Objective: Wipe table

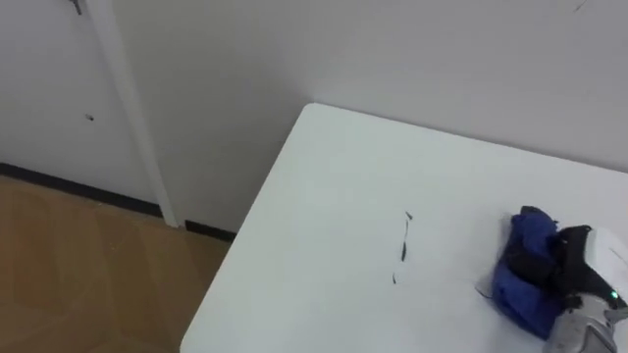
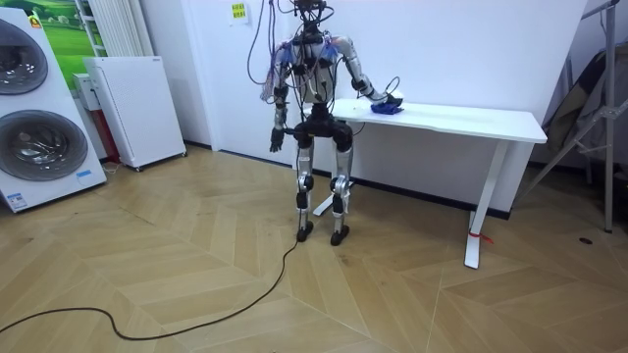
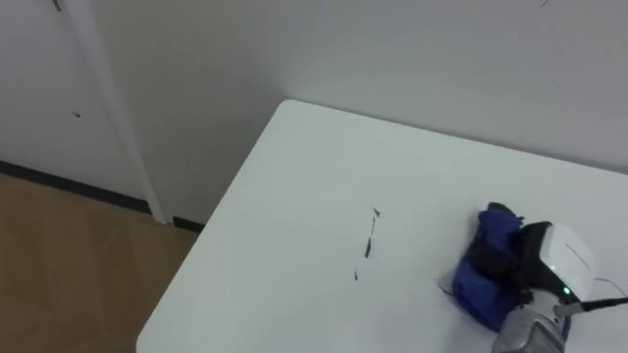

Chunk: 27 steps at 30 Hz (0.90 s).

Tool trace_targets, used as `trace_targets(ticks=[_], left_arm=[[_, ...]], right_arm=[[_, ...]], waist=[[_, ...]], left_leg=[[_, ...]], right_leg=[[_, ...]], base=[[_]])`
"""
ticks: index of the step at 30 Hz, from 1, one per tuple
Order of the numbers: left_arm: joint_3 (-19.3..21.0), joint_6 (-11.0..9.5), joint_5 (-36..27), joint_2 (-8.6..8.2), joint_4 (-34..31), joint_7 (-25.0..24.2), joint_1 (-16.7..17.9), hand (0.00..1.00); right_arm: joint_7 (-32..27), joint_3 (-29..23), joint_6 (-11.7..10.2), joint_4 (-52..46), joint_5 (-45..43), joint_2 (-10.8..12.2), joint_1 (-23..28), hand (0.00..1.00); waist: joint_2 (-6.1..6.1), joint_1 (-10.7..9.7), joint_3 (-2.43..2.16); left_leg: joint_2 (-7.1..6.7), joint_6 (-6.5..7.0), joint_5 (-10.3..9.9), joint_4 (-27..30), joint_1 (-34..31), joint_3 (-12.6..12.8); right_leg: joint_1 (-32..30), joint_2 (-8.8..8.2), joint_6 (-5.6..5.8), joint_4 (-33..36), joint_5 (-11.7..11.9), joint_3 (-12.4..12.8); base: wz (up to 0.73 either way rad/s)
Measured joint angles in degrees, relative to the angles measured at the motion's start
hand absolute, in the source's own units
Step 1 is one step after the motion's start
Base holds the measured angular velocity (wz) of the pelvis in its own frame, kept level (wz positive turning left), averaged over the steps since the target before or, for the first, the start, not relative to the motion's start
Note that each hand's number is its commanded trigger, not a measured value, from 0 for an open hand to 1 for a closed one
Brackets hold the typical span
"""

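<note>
Right robot hand (image 3: 538, 263), fingers curled over the bunched blue cloth (image 3: 479, 286), should press flat and sweep left across the desk (image 3: 285, 176) through the dark marks (image 3: 369, 245), overlapping passes.

Bunched blue cloth (image 1: 517, 290) on white table (image 1: 334, 196)

The right robot hand (image 3: 549, 257) is showing a white shell over black, a tiny green light glowing near its silver wrist. In the room view, silver-grey limbs are framing a dark torso, cables are looping above the shoulders, and the left robot hand (image 2: 277, 140) is looking dark.
</note>
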Motion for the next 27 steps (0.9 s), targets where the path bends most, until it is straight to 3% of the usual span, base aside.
trace_targets(ticks=[1,3,6,7,8,11,13,15,16,18,19,21,23,26,27], left_arm=[[-0.4,0.0,0.0,-0.59,0.6,0.0,-0.9,0.00],[-1.4,0.0,-0.2,-1.29,2.1,0.2,-2.1,0.00],[-4.0,-0.1,-1.7,-2.08,3.0,0.3,-3.4,0.00],[-4.0,-0.1,-1.7,-2.43,2.5,0.3,-3.4,0.00],[-4.0,-0.1,-2.0,-2.42,2.4,0.2,-3.3,0.00],[-3.8,0.1,-3.9,-1.45,2.3,0.4,-0.7,0.00],[-0.9,-0.1,-3.7,-0.74,2.4,0.4,1.6,0.00],[2.6,-0.3,-3.3,-0.20,2.7,0.4,2.9,0.00],[4.7,-0.5,-2.8,0.73,2.7,0.1,3.9,0.00],[7.2,-0.2,-1.7,2.41,2.5,0.0,5.1,0.00],[7.1,0.2,-1.5,3.48,2.3,0.0,5.7,0.00],[6.7,0.2,-1.7,3.76,2.3,0.0,5.8,0.00],[4.6,0.0,-2.6,3.44,2.3,-0.1,5.6,0.00],[2.6,-1.3,-3.7,2.53,3.6,0.0,2.2,0.00],[1.3,-1.3,-4.0,2.35,4.9,0.3,-0.1,0.00]], right_arm=[[2.6,3.2,1.9,-4.0,-1.8,0.9,-0.1,1.00],[5.7,8.2,3.1,-9.2,-4.3,2.4,-0.3,1.00],[8.4,12.1,3.2,-13.4,-7.6,5.4,-0.5,1.00],[8.8,12.3,3.1,-13.7,-7.7,5.3,-0.8,1.00],[8.7,12.2,3.0,-13.7,-7.6,5.2,-0.9,1.00],[7.1,10.1,-1.1,-11.4,-5.1,4.4,-0.4,1.00],[4.8,6.8,-5.2,-8.8,-1.9,4.0,1.0,1.00],[3.1,1.1,-7.7,-6.7,0.4,3.7,3.0,1.00],[2.0,-2.6,-8.3,-4.8,2.0,2.7,4.3,1.00],[1.2,-6.5,-8.6,-1.4,3.7,0.2,5.7,1.00],[0.8,-8.4,-8.5,1.1,3.8,-1.1,6.2,1.00],[0.7,-9.6,-8.3,3.7,4.0,-2.2,6.1,1.00],[0.7,-8.9,-7.1,4.7,4.0,-1.7,4.4,1.00],[0.8,-3.5,-2.3,3.4,2.4,0.5,-0.5,1.00],[1.0,0.5,-0.1,2.1,1.3,1.2,-2.4,1.00]], waist=[[0.03,1.0,0.05],[0.06,1.0,0.12],[0.13,0.9,0.41],[0.27,0.8,0.85],[0.29,0.8,1.01],[0.16,-1.2,1.12],[-0.24,-2.4,1.01],[-0.65,-3.6,0.82],[-1.04,-4.1,0.44],[-1.45,-4.1,0.33],[-1.57,-4.4,0.23],[-1.49,-4.1,0.34],[-0.83,-2.9,0.53],[0.17,1.1,0.83],[0.41,3.0,0.84]], left_leg=[[0.28,-0.31,-0.2,-0.4,0.0,-0.1],[0.69,-0.63,-0.4,-0.4,0.0,-1.0],[1.30,-1.01,-0.6,-0.4,-0.4,-1.2],[1.28,-1.11,-0.5,-0.4,-0.7,-1.4],[1.27,-1.12,-0.5,-0.4,-0.9,-1.5],[1.00,-1.11,-0.5,0.0,-1.7,-2.4],[0.64,-1.02,-0.5,0.4,-1.9,-2.8],[0.13,-0.70,-0.3,0.4,-2.0,-3.4],[-0.12,-0.46,-0.2,0.3,-2.0,-3.4],[-0.18,-0.33,-0.2,0.4,-1.3,-2.9],[-0.14,-0.31,-0.2,1.0,-0.9,-2.5],[-0.05,-0.31,-0.2,2.7,-0.6,-1.7],[-0.12,-0.21,-0.3,3.6,0.5,0.3],[0.13,1.12,-1.2,4.7,0.4,1.7],[0.59,1.41,-1.7,4.6,-0.5,2.3]], right_leg=[[-0.7,0.73,-0.63,0.0,0.5,0.0],[-1.2,1.49,-1.19,-0.1,0.9,-0.2],[-1.6,2.14,-1.38,-0.1,1.0,-0.2],[-1.7,2.12,-1.42,-0.2,1.0,-0.3],[-1.8,2.11,-1.43,-0.2,1.0,-0.3],[-2.1,1.74,-1.45,-0.4,0.9,-1.4],[-1.6,1.21,-1.17,-1.0,0.7,-2.2],[-1.0,0.48,-0.72,-1.9,0.5,-3.4],[-0.5,0.03,-0.23,-1.8,0.2,-3.4],[0.1,-0.29,0.05,-1.0,0.0,-3.1],[0.1,-0.64,0.10,0.1,0.0,-3.3],[-0.2,-1.33,0.59,2.8,-0.4,-3.2],[-1.5,-2.21,0.91,6.2,-0.9,-3.2],[-5.7,-2.28,0.93,10.5,-0.9,-3.3],[-7.1,-2.31,1.08,12.0,-1.3,-3.6]], base=[[-0.85],[-0.50],[-0.04],[0.07],[0.09],[0.17],[0.27],[0.52],[0.54],[0.37],[0.28],[-0.09],[-0.63],[-1.19],[-1.30]])
